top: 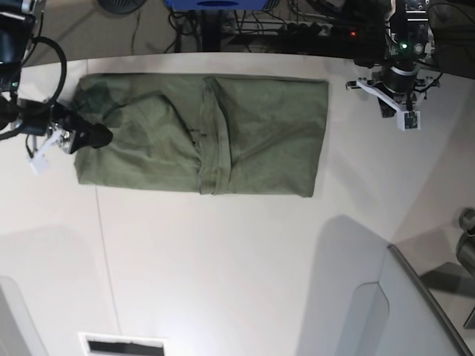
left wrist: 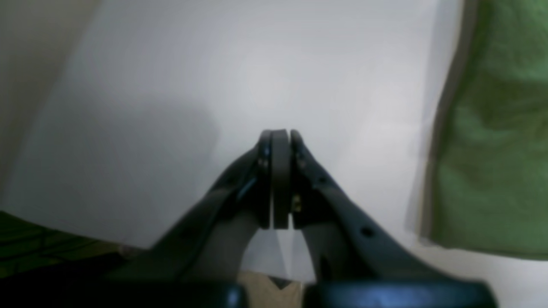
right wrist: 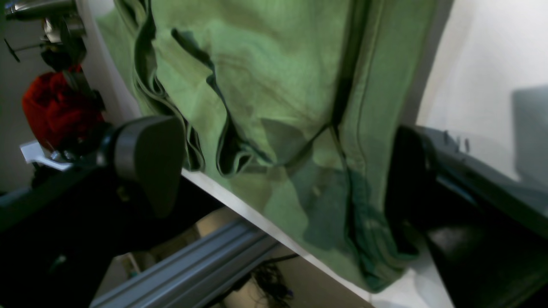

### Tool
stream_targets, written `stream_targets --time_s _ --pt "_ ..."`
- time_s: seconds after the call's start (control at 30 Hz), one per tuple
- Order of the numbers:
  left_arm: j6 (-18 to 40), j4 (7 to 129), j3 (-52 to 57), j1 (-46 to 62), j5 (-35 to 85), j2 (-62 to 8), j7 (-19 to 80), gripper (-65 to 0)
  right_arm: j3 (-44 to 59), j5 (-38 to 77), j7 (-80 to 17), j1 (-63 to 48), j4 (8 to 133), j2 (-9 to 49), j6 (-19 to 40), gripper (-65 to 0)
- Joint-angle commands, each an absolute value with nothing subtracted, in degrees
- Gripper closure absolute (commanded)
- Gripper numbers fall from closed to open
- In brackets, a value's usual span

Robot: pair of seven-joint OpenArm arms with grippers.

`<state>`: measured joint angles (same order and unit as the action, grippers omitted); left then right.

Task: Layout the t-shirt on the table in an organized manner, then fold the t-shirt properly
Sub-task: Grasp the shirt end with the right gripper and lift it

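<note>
The olive-green t-shirt (top: 223, 133) lies flat near the far side of the white table (top: 223, 267), folded into a long rectangle with a doubled band across its middle. My right gripper (top: 93, 137) is at the shirt's left end. In the right wrist view it (right wrist: 278, 145) is open, with wrinkled shirt cloth (right wrist: 278, 85) between its wide-apart fingers (right wrist: 145, 154) at the table edge. My left gripper (top: 393, 104) hovers over bare table to the right of the shirt. In the left wrist view it (left wrist: 280, 137) is shut and empty, with the shirt (left wrist: 492, 149) at the right edge.
A thin seam (top: 104, 252) runs down the table's left part. A grey panel (top: 386, 311) stands at the front right corner. Cables and equipment (top: 312, 30) sit behind the table. A metal rail (right wrist: 192, 265) and a red object (right wrist: 51, 107) lie below the table edge.
</note>
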<state>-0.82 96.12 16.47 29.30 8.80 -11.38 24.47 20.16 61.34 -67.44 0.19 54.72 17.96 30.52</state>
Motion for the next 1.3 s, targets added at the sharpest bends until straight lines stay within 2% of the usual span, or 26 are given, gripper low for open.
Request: stream_targets --time_s 0.0,0.33,0.5,0.6,0.9,0.93,1.0,1.2,1.27 --pt "-1.01 97.27 16.75 29.41 8.57 -11.82 23.34 0.0 19.47 59.30 -68.70 0.13 54.81 18.15 30.02 -65.0" --pt "-1.01 97.01 16.75 29.32 8.57 -11.65 23.25 0.0 19.12 59.21 -68.79 1.01 54.81 14.90 30.02 -65.0" --pt "-1.01 96.92 16.75 29.32 8.57 -11.65 23.25 0.0 19.12 59.30 -70.20 1.63 54.90 14.64 30.20 -65.0" --pt "-1.01 96.92 16.75 29.32 8.57 -11.65 23.25 0.0 19.12 59.12 -70.81 1.63 57.98 13.85 32.84 -65.0" --pt "-1.01 96.92 16.75 29.14 8.57 -11.65 23.25 0.0 19.12 58.95 -70.37 1.63 58.42 13.85 32.84 -65.0" --pt "-1.01 96.92 16.75 29.14 8.57 -11.65 23.25 0.0 19.12 58.95 -70.37 1.63 58.42 13.76 32.92 -62.6" --pt "-1.01 96.92 16.75 29.14 8.57 -11.65 23.25 0.0 19.12 58.95 -70.29 1.71 58.42 13.58 32.92 -52.7" --pt "-1.01 96.92 16.75 29.49 8.57 -11.65 23.25 0.0 19.21 58.95 -67.21 2.24 58.33 13.49 33.01 -16.8" --pt "-1.01 96.92 16.75 29.58 8.57 -11.65 23.25 0.0 19.21 58.95 -66.95 2.24 58.33 13.49 33.01 -8.1"
